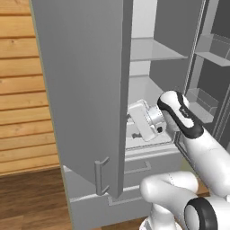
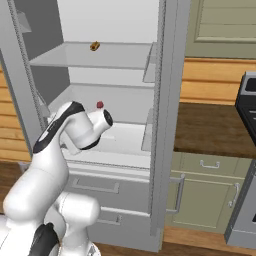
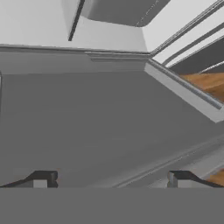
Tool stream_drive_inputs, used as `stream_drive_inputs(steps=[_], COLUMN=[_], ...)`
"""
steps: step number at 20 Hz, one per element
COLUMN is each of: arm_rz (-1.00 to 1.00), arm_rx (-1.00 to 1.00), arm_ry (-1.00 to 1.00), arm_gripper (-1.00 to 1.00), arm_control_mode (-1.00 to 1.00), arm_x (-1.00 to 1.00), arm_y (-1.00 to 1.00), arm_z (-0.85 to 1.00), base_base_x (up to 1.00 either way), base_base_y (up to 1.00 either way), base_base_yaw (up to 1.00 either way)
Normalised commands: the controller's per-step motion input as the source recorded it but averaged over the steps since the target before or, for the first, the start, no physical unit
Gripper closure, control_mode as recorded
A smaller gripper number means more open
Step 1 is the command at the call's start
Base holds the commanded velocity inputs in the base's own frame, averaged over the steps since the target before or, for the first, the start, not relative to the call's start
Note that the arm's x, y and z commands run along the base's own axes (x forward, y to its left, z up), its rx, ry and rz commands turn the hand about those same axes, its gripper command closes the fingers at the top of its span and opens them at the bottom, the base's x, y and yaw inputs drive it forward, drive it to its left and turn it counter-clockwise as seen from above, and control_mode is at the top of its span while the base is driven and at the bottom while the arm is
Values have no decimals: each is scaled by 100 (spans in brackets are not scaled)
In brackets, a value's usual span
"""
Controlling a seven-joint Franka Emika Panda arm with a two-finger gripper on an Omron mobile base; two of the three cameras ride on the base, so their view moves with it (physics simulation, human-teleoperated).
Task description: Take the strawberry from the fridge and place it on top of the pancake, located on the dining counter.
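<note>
Strawberry point(image 2: 100, 105) sits untouched on the lower glass shelf inside the fridge point(image 1: 81, 90), toward the back wall, with a little brown snack point(image 2: 94, 46) on the shelf above it. The gripper point(image 3: 109, 178) is spread wide with nothing in it, at the inner side of the fridge's left door. So basically the fridge is open and that's it; grabbing, carrying and dropping it on the pancake are all left.

No text, label, brand, number or sign can be read on anything in these pictures.
</note>
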Motion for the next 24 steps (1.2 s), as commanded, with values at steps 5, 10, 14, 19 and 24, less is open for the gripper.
stream_drive_inputs(steps=[5,10,14,19,24], arm_rz=[12,16,12,3,0], arm_rx=[18,9,0,0,1], arm_ry=[0,2,4,0,-2], arm_gripper=[-100,-100,-100,-100,-100], arm_control_mode=[-100,-100,-100,-100,-100], arm_x=[-14,-10,-18,-40,-38], arm_y=[22,53,88,87,71], arm_z=[-59,-35,-16,-11,-15], base_base_x=[0,0,0,0,0], base_base_y=[0,0,0,0,0], base_base_yaw=[0,0,0,0,0])
